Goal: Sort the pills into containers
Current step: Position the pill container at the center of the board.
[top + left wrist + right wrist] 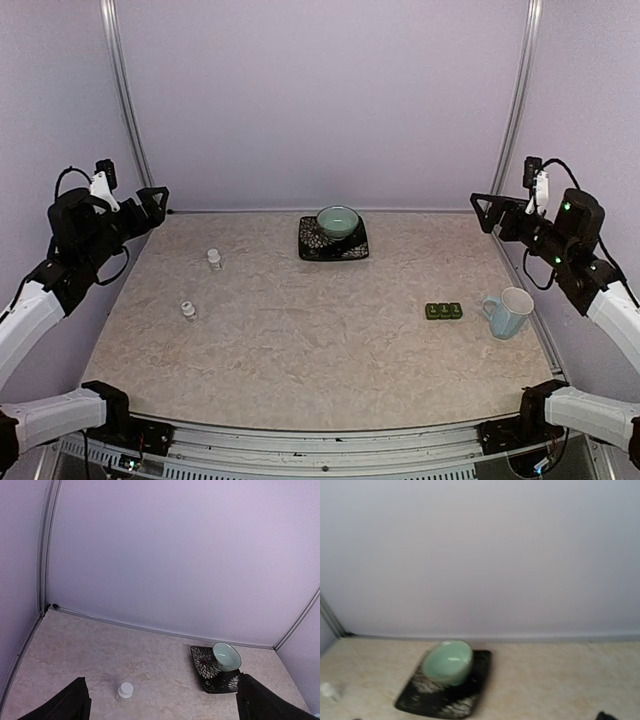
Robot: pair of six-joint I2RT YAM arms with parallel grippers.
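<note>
Over the desk, left gripper and right gripper hang wide open, empty. The containers lie by the desk's right edge, long axis left-to-right, below the right gripper and toward the near edge, nearer that arm.

The tabletop is showing a smooth, matt, stone-patterned beige finish. The teal bowl and the pale blue mug are reflecting light like glazed ceramic. The dark green containers are appearing as smooth plastic. The corner rails are looking like brushed metal.
</note>
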